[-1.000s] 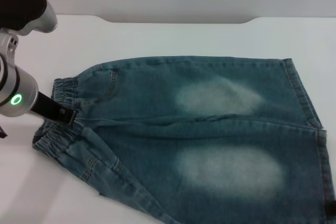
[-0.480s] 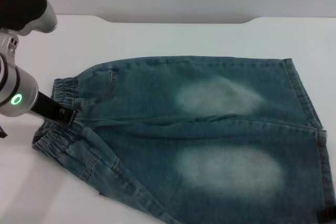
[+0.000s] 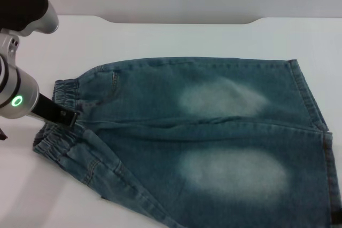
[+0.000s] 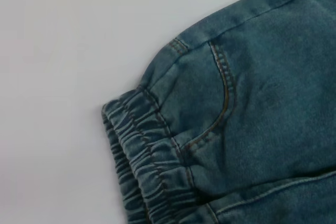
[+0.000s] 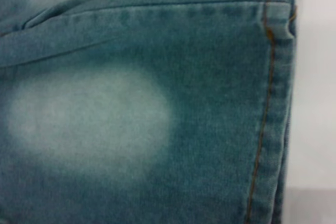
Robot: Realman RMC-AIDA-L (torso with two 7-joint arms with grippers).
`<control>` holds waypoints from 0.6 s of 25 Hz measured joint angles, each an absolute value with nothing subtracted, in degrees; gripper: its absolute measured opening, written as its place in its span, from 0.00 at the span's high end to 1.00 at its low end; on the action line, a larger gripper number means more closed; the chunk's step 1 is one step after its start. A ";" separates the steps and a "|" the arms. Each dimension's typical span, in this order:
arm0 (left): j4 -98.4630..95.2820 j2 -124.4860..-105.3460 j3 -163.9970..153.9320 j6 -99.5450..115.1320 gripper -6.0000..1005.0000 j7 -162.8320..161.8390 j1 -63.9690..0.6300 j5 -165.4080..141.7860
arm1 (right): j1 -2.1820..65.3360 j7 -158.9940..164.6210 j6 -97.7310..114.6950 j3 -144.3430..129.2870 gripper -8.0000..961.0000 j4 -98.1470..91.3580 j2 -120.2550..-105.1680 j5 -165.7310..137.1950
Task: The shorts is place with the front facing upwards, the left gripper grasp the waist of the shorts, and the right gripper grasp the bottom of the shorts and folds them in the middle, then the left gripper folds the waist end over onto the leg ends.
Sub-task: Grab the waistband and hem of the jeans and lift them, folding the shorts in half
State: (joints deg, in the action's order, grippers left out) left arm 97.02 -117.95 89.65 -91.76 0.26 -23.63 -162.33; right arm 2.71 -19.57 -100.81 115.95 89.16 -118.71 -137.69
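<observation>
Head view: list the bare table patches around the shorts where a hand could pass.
The white table is bare between the shorts and the far edge, and at the near left corner below the waist. It is crowded at the waist, where the left claw sits; the shorts run off the bottom edge.

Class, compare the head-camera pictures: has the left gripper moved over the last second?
No. The left gripper sits at the same spot on the waistband of the shorts, unchanged against the table's far edge.

Near leg of the shorts (image 3: 214, 148) cut off by the frame; left gripper (image 3: 74, 117) fingertips hidden in the waist (image 3: 61, 116) folds.
</observation>
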 joint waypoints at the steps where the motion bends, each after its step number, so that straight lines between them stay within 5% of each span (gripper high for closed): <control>1: 97.02 -117.95 89.65 -91.76 0.95 0.26 -23.67 -162.33 | 2.72 -19.60 -100.82 115.93 0.46 89.11 -118.71 -137.70; 15: 96.46 -117.98 89.68 -91.80 0.95 0.63 -23.92 -162.34 | 2.56 -20.06 -100.52 115.39 0.46 88.18 -118.85 -137.81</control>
State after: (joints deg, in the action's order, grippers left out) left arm 96.46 -117.98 89.68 -91.80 0.63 -23.92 -162.34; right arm 2.56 -20.06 -100.52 115.39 88.18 -118.85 -137.81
